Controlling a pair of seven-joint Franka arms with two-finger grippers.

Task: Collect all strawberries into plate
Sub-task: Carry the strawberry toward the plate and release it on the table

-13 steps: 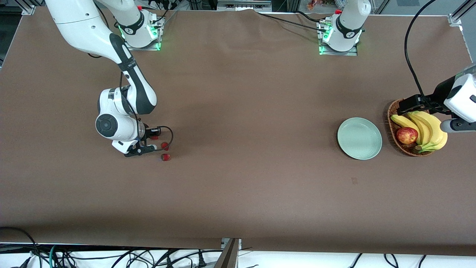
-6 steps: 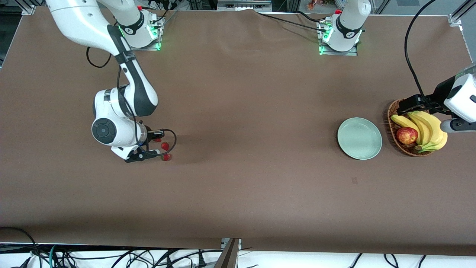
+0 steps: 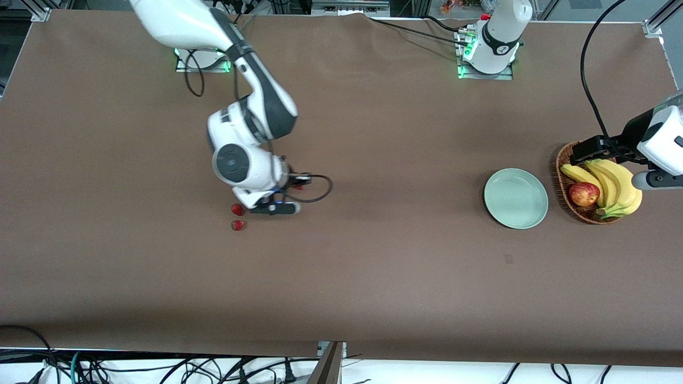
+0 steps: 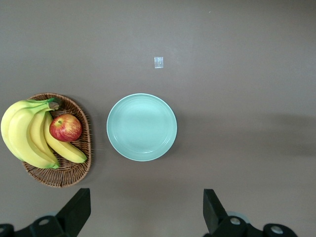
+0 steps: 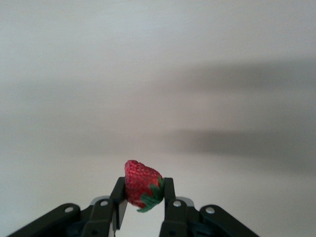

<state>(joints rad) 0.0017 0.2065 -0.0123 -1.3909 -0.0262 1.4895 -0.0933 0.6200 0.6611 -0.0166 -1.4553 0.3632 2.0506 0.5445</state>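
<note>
Right pincer (image 5: 142, 197) raised over table, pinching strawberry (image 5: 142, 184)

Two strawberries lie close together on the tabletop (image 3: 373, 266) toward the right arm's end, one (image 3: 237, 209) just farther from the front camera than the other (image 3: 238, 225); the right gripper (image 3: 296, 186) hangs over the tabletop beside them, toward the plate, its jaws closed on a third strawberry (image 5: 141, 185). The plate (image 3: 516, 198) rests toward the left arm's end, well apart from those berries, with the basket (image 3: 587, 213) just beside it, nearer that end; bananas (image 3: 613, 186) and an apple (image 3: 584, 194) sit in the basket; the left gripper (image 4: 143, 217) waits above the plate and basket, jaws apart.
</note>
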